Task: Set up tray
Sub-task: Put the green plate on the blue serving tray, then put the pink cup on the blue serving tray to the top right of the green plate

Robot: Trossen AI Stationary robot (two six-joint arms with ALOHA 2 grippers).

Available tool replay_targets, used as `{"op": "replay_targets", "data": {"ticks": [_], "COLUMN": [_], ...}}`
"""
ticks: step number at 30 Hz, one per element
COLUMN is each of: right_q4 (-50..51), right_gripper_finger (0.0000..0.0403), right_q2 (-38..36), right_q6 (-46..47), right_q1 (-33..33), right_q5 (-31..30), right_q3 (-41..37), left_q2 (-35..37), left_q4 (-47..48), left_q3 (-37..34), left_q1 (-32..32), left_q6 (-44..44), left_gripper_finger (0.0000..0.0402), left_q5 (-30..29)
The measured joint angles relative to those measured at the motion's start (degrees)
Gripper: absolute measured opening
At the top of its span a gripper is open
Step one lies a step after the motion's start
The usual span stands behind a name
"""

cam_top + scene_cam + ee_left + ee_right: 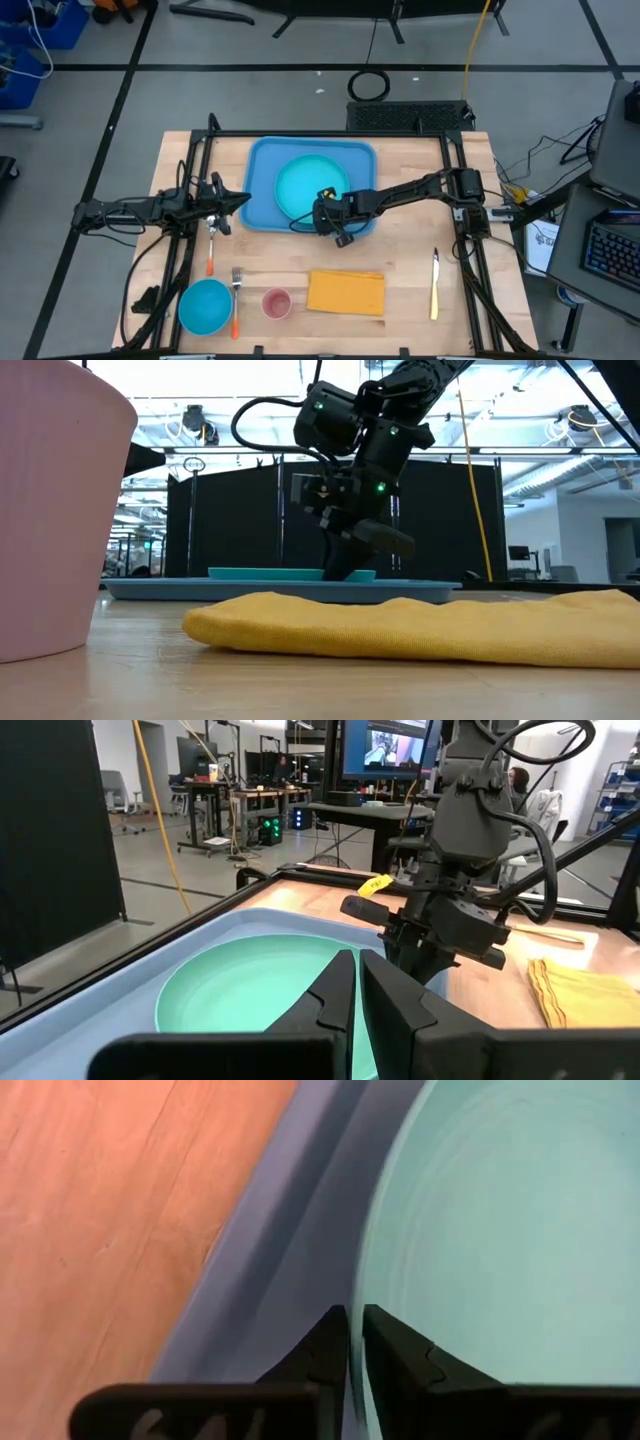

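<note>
The light-blue tray (262,160) lies at the table's far middle, and a round teal plate (305,185) rests flat inside it. My right gripper (355,1325) slants down onto the plate's near rim, close to the tray's near wall (260,1280), and is shut on that rim. It also shows in the high view (318,213) and in the low view (340,568). My left gripper (357,970) waits shut and level just left of the tray (243,199), holding nothing. My right gripper pinches the teal plate's near rim (368,1285) between its two fingers, which stand very close together. The fingers come slanting down from the table's right side. The plate lies flat on the tray's floor.
Along the table's near edge lie a blue bowl (205,305), a fork (236,290), a pink cup (276,302), an orange-yellow napkin (346,292) and a knife (434,285). A spoon (211,252) lies below my left gripper. Dark frame rails run along both sides.
</note>
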State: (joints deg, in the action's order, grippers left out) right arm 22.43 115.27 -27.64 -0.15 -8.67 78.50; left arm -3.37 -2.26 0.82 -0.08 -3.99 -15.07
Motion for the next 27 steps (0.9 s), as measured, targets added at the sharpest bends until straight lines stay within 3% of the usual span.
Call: {"op": "replay_targets", "data": {"ticks": [16,27], "right_q4": [-2.9,-4.2], "right_gripper_finger": [0.0129,0.0155], "right_q2": [-0.5,-2.2], "right_q6": [1.2,1.0], "right_q1": [0.4,1.7], "right_q5": [-0.2,-0.5], "right_q3": [-0.1,-0.1], "left_q2": [0.0,0.0], "left_q4": [0.0,0.0], "left_q3": [0.0,0.0], "left_q1": [0.0,0.0], "left_q6": [0.0,0.2], "left_gripper_finger": [0.0026,0.0026], "left_q5": [0.0,0.1]}}
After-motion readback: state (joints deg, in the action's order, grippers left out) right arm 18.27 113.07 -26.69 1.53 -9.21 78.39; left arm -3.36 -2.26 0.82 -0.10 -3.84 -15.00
